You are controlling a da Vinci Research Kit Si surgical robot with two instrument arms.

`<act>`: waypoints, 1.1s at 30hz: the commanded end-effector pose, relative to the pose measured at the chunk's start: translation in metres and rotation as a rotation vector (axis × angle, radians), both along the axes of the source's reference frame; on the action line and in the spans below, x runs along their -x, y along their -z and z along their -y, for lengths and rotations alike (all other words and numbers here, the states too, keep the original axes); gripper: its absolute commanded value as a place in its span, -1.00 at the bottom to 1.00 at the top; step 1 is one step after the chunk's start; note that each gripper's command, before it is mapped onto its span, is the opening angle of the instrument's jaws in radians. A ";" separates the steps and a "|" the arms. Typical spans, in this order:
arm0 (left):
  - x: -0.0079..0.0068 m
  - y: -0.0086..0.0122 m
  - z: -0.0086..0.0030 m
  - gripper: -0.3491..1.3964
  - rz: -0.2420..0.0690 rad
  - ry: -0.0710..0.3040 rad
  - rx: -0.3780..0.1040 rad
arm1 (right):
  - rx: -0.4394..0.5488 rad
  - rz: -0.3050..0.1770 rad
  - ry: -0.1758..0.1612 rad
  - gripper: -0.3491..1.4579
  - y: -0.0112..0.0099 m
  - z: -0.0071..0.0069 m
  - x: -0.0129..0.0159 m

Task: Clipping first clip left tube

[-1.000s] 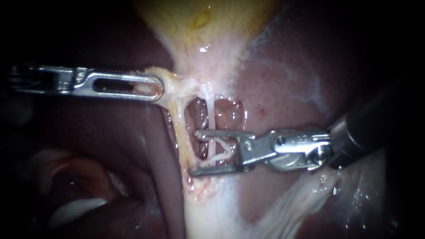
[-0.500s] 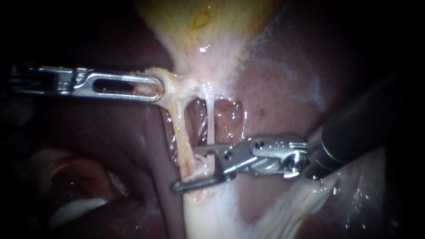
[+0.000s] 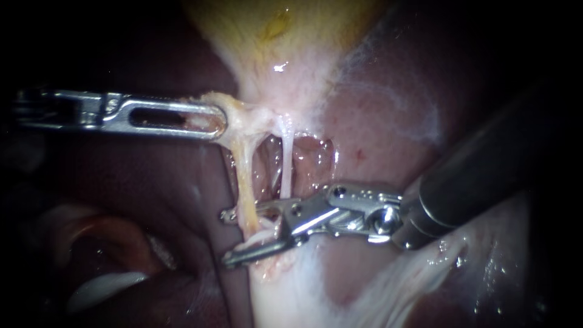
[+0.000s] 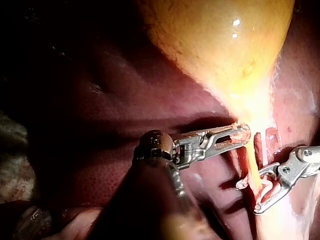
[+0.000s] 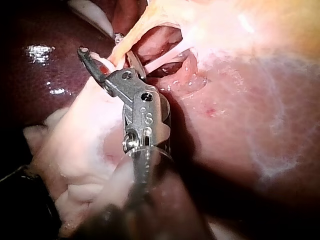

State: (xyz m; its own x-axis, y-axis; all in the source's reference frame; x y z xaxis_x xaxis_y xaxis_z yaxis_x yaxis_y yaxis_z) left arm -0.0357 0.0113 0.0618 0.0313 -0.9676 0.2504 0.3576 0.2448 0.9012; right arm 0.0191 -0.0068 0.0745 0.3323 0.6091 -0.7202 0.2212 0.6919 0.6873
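The left tube [image 3: 245, 182] lies between the parted jaws of our right instrument [image 3: 229, 237]; we seat it square, clear of the right tube [image 3: 285, 173], with our left instrument [image 3: 214, 121] clamped on the gallbladder neck [image 3: 255, 118].

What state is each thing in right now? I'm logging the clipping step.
left tube: taut, no clip on it.
right tube: taut, no clip on it.
left tool: jaws shut on tissue.
right tool: jaws open, astride the left tube.
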 end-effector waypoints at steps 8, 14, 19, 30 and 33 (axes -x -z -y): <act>0.0000 -0.0001 0.0000 -1.00 0.000 -0.001 -0.001 | 0.000 0.000 0.001 -0.32 -0.0001 -0.0002 -0.0002; 0.0000 -0.0001 0.0000 -1.00 0.000 -0.001 -0.001 | -0.029 0.008 0.001 -0.84 0.0000 -0.0005 0.0004; 0.0000 -0.0001 0.0000 -1.00 0.000 -0.001 -0.001 | -0.115 0.030 0.012 -1.00 0.0000 -0.0005 0.0009; 0.0000 -0.0001 0.0000 -1.00 0.001 -0.001 -0.001 | -0.146 0.021 0.055 -1.00 0.0001 -0.0005 0.0011; 0.0000 -0.0001 0.0000 -1.00 0.001 -0.001 -0.001 | -0.146 0.021 0.055 -1.00 0.0001 -0.0004 0.0012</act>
State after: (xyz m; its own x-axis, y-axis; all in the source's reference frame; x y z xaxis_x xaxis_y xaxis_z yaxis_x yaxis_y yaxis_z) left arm -0.0357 0.0113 0.0619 0.0324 -0.9678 0.2497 0.3566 0.2445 0.9017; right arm 0.0179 -0.0064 0.0744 0.3821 0.6875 -0.6175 0.2398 0.5716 0.7847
